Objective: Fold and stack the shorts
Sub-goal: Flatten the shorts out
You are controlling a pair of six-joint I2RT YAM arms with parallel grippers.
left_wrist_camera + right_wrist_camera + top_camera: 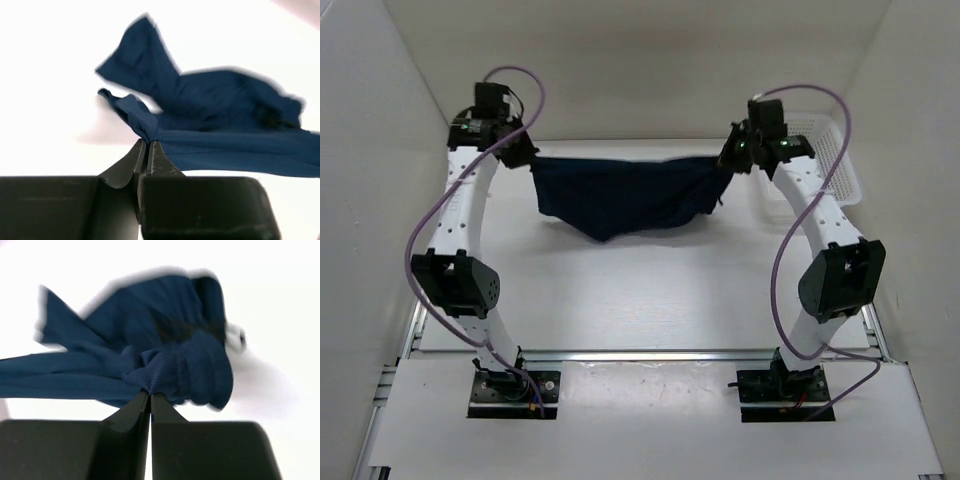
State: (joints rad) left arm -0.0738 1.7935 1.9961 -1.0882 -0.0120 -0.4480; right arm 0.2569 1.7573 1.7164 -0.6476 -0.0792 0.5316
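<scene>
The dark navy shorts hang stretched in the air between my two grippers at the far side of the table, sagging to a point in the middle. My left gripper is shut on the shorts' left corner; in the left wrist view its jaws pinch a thin hem of the fabric. My right gripper is shut on the right corner; in the right wrist view its jaws pinch the gathered waistband.
A white plastic mesh basket stands at the far right, just behind my right arm. White walls close in the table on the left, back and right. The white table top lies below the hanging shorts.
</scene>
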